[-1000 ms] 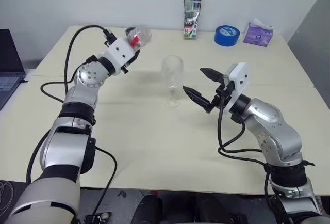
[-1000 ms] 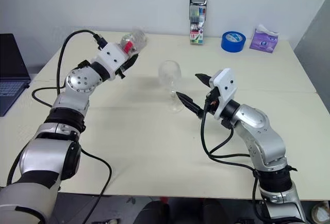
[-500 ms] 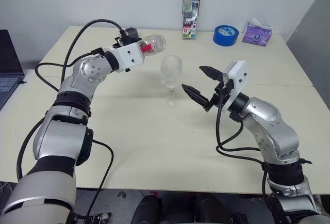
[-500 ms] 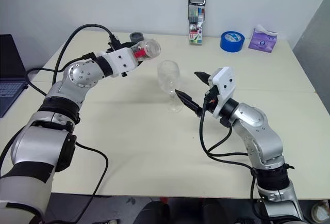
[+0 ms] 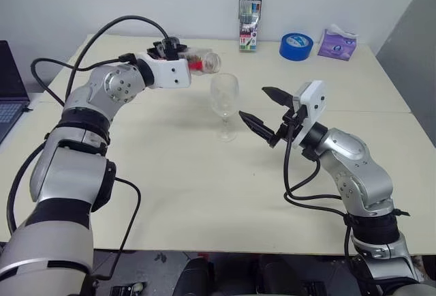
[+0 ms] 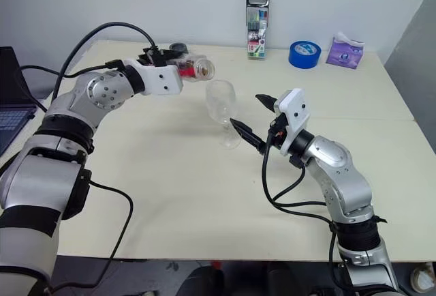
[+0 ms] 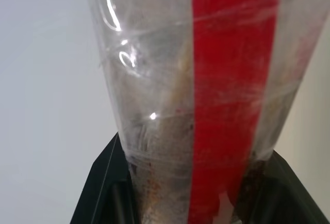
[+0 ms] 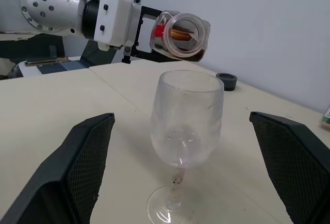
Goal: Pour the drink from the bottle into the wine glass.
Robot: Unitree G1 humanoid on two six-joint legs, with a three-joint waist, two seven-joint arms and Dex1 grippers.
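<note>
One uncapped bottle tipped level in the closed left hand upper left, one empty wine glass centre, right wrist view alone shows brown drink inside, right hand open beside the glass on the desk.

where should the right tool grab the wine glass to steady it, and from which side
Grip the wine glass at its thin stem, just under the bowl, coming in level from the robot's right, where the open right tool already faces it. The bowl is wide and rounded, and the tilted bottle hangs by the rim.
</note>
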